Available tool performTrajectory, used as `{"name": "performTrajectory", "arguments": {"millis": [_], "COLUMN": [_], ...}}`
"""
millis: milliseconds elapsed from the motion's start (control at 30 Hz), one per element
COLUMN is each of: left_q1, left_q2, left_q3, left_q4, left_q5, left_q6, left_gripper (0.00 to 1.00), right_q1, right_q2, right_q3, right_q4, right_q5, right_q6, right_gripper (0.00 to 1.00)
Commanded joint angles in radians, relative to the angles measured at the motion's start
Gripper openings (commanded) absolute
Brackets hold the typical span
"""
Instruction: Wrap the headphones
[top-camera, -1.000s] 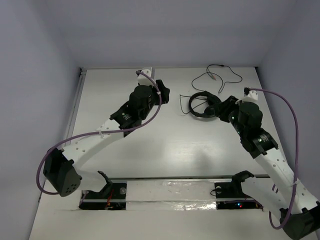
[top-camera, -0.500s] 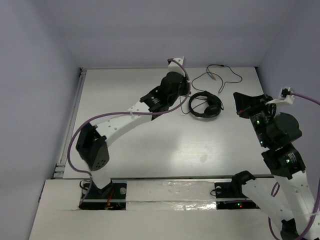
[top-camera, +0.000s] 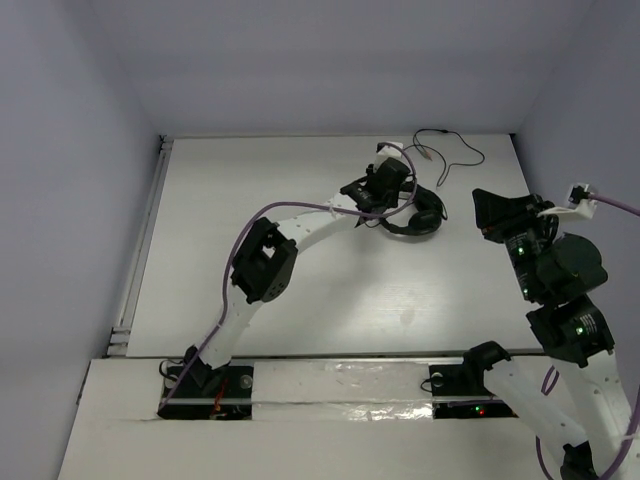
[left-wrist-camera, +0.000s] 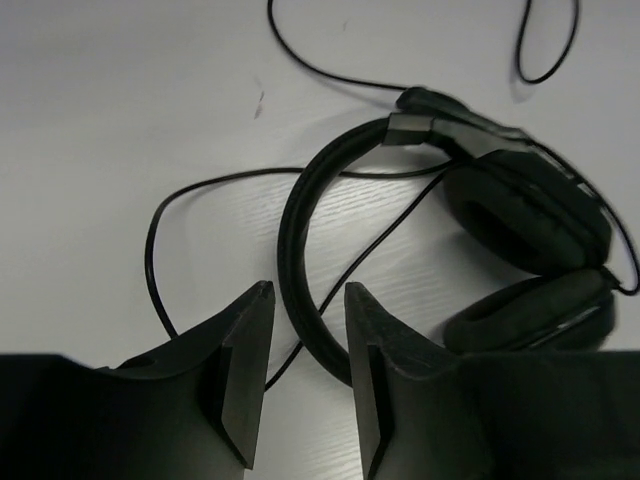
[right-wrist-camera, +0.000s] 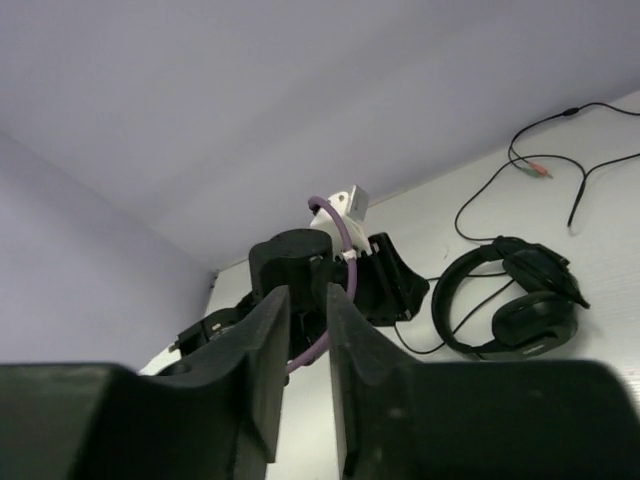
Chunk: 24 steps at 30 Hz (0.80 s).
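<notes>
Since the earlier frames we see the left arm stretched farther right, so the left end effector (left-wrist-camera: 307, 295) now hangs over the headphones (left-wrist-camera: 525, 215); the right end effector (right-wrist-camera: 307, 292) has risen and moved away from them. Left fingers slightly spread, the headband (left-wrist-camera: 300, 200) showing through the gap; contact we cannot tell. Right fingers narrowly spread, empty, well apart from the headphones, which lie at the far side of the desk (top-camera: 250, 200), cord (left-wrist-camera: 150, 250) looped loosely beside them

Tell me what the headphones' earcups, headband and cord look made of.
Earcups: padded, probably leatherette over foam; soft matte black, rounded cushions.
Headband: likely hard plastic; thin, smooth, slight sheen.
Cord: rubbery or plastic-sheathed wire; thin, lying in loose curves.
</notes>
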Motion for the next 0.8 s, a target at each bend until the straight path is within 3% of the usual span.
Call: {"name": "performTrajectory", "arguments": {"millis": [0, 67, 767], "left_q1": [-0.006, 0.005, 0.042], "left_q2": [0.003, 0.045, 0.256], "left_q3": [0.067, 0.082, 0.228], "left_q4": [-0.037, -0.043, -0.109], "left_q5": [-0.067, -0.052, -0.024], "left_q6": [0.012, 0.015, -0.003], "left_gripper": [0.32, 0.37, 0.35], "right_q1": [0.006, 0.006, 0.006], "right_q2": [-0.007, -0.007, -0.006], "right_q3": [-0.016, -0.022, -0.053], "right_q4": [0.008, 0.013, 0.056], "right_q5": [0.002, -0.009, -0.119], "right_q6": [-0.003, -0.005, -0.006], "right_gripper": [0.3, 0.3, 0.3]}}
